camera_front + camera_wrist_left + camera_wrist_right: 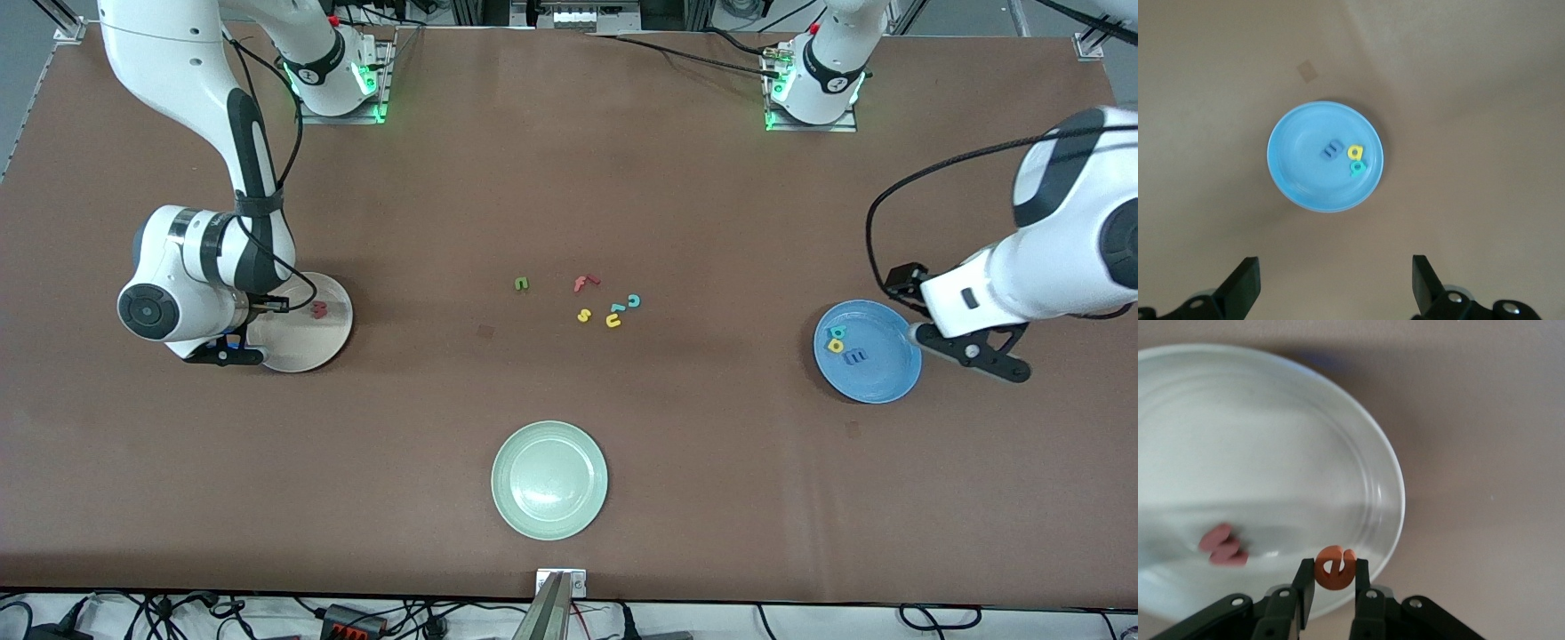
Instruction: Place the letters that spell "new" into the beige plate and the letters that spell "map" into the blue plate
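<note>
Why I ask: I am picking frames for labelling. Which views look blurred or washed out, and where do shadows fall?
Right wrist view: the beige plate is soft and glary, while the orange e in the right pincer is sharp. Left wrist view: hazy, with broad shadows around the blue plate. Front view: evenly lit, with the small letters legible.

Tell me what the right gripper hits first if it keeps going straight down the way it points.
Probably the beige plate. The right gripper, shut on the orange e, points down over the plate's edge, beside the salmon-pink w. How high it hangs above the plate is unclear.
</note>
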You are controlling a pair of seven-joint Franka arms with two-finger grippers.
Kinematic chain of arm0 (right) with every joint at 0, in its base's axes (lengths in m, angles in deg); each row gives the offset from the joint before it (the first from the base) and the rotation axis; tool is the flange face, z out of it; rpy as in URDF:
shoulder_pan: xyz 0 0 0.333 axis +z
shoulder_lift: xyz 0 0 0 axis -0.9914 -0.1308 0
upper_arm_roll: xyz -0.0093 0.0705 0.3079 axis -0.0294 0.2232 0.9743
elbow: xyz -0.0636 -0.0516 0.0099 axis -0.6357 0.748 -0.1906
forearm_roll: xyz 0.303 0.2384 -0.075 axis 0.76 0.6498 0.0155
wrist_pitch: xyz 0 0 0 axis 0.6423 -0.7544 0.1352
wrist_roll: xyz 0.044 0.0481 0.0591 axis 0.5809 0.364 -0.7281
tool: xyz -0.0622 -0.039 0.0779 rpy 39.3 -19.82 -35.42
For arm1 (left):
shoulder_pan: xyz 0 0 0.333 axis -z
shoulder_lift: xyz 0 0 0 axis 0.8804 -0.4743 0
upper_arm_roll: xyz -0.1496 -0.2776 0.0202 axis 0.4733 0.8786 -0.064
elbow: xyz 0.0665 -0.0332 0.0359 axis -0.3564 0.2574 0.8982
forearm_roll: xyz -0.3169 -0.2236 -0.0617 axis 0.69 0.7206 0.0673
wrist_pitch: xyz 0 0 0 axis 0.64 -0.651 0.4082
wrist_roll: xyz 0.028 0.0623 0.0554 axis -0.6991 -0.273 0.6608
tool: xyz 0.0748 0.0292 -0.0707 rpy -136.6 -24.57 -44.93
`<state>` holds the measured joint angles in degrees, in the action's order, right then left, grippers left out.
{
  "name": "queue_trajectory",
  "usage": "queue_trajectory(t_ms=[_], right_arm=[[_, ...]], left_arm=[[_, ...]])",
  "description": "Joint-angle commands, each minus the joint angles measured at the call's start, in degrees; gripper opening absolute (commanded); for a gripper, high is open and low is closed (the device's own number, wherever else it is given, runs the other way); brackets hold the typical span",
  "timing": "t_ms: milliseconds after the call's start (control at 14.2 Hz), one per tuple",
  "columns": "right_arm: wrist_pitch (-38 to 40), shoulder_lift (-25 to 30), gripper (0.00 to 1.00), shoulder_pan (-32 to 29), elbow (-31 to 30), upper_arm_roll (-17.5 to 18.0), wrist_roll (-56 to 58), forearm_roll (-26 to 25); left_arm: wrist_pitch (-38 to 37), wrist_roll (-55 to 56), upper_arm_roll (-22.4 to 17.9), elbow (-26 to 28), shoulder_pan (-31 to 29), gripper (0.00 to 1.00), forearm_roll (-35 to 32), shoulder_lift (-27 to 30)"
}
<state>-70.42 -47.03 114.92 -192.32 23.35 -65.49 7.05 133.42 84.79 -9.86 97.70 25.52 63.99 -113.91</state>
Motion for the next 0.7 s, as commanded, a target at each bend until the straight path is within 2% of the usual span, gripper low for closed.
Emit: queue_trajectory(t_ms=[0, 70, 141, 211, 352, 493, 563, 634], right_arm=[[-2.59, -1.67, 0.17, 0.17, -0.24, 2.13, 0.7, 1.34], [-2.33, -1.67, 0.26, 0.17, -0.24, 2.22, 0.7, 1.34], [-2.07, -1.32, 0.66, 0.69, -0.16, 2.22, 0.7, 1.34], [-1.37, 0.08, 1.0, 0.61, 0.28, 2.22, 0.61, 1.34], [3.1, 3.15, 1.0, 1.39, 3.6, 2.22, 0.35, 1.34], [6.97, 3.52, 1.0, 4.63, 8.08, 2.4, 0.17, 2.91], [6.73, 3.52, 1.0, 7.09, 9.06, 2.4, -0.52, 5.97], [5.59, 3.34, 1.0, 9.46, 9.07, 2.4, -0.27, 9.83]], left_arm=[[-6.95, 1.71, 0.81, -6.77, 0.91, 1.0, 1.23, -0.9], [-6.97, 2.23, -0.59, -7.4, 3.01, 1.0, 2.02, 0.92], [-7.06, 3.45, -3.91, -7.4, 4.6, 1.0, 3.85, 2.94], [-7.23, 4.16, -8.38, -7.4, 7.4, 1.0, 8.31, 4.79], [-6.97, 4.08, -17.78, -6.36, 11.71, 1.0, 16.05, 9.27], [-6.71, 3.9, -28.67, -5.91, 18.82, 1.0, 19.32, 11.74], [-5.32, 3.99, -33.68, -5.21, 22.16, 1.0, 20.82, 13.32], [-2.08, 4.08, -38.78, -2.25, 25.76, 1.0, 21.88, 15.86]])
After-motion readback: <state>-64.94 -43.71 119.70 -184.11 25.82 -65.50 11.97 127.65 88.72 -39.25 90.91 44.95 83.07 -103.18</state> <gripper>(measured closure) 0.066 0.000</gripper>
